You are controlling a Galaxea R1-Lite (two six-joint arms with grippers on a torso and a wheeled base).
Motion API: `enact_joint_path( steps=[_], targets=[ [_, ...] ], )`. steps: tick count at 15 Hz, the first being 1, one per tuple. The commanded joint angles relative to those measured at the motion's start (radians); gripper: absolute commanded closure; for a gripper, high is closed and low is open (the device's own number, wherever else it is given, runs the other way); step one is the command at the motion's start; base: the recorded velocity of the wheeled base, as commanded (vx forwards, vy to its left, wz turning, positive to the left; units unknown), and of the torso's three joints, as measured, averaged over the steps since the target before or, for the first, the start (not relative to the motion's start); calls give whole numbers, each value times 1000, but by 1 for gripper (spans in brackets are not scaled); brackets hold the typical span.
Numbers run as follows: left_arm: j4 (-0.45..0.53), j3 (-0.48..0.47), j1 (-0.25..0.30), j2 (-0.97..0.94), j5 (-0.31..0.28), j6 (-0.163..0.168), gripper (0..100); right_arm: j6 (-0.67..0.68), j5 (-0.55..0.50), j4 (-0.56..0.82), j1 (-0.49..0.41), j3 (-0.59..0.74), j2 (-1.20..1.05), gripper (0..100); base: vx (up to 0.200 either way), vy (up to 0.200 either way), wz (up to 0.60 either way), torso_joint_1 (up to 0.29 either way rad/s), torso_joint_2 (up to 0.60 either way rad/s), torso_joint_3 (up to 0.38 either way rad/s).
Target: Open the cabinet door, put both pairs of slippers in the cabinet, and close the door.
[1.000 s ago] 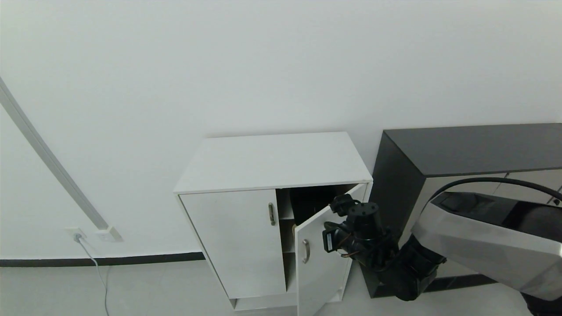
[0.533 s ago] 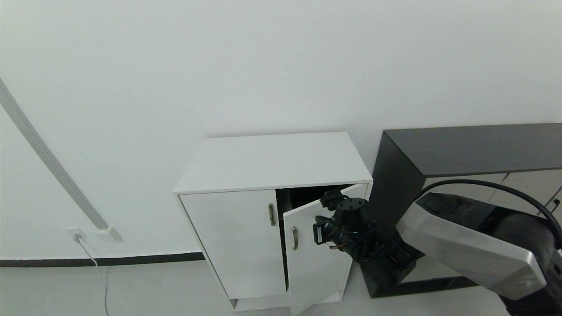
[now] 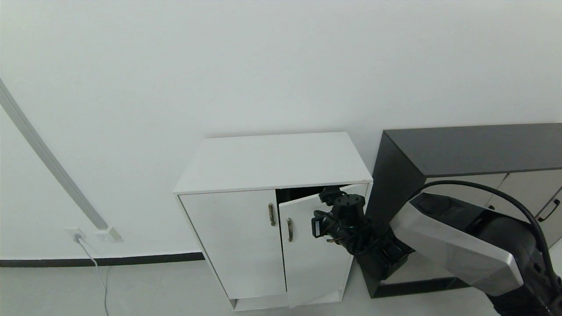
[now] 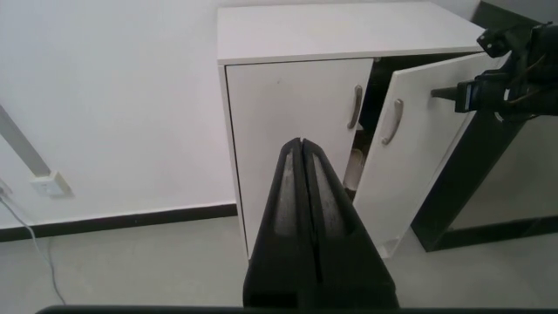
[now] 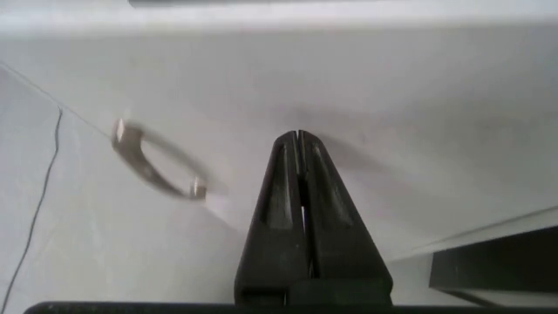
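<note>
The white cabinet (image 3: 272,162) stands against the wall. Its left door (image 3: 237,241) is closed. Its right door (image 3: 314,259) stands slightly ajar, with a dark gap along the top. My right gripper (image 3: 328,194) is shut, its tip (image 5: 299,137) pressed flat against the right door's outer face (image 5: 418,113), away from the metal handle (image 5: 157,166). My left gripper (image 4: 301,148) is shut and holds nothing; it hangs in front of the cabinet (image 4: 340,30), well back from it. The cabinet's inside is mostly hidden.
A dark sideboard (image 3: 465,147) stands right beside the cabinet, close behind my right arm. A wall socket with a cable (image 3: 79,238) sits low on the wall at the left. Bare floor (image 3: 131,289) lies in front of the cabinet.
The right door has swung from wide ajar to almost closed. My right gripper has moved with it toward the cabinet front, staying against the door.
</note>
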Motion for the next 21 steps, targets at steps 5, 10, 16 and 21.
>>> enact_joint_path(
  steps=[5, 10, 16, 21],
  targets=[
    [0, 0, 1, 0, 1, -1, 100, 0, 1, 50, -16, -96, 32, 100, 0, 0, 0, 0, 0, 0],
    [0, 0, 1, 0, 1, -1, 100, -2, -1, 85, -31, -164, 53, 100, 0, 0, 0, 0, 0, 0],
    [0, 0, 1, 0, 1, -1, 100, -3, -4, 140, -53, -234, 79, 100, 0, 0, 0, 0, 0, 0],
    [0, 0, 1, 0, 0, -1, 100, -3, -6, 151, -72, -251, 85, 100, 0, 0, 0, 0, 0, 0]
  ],
)
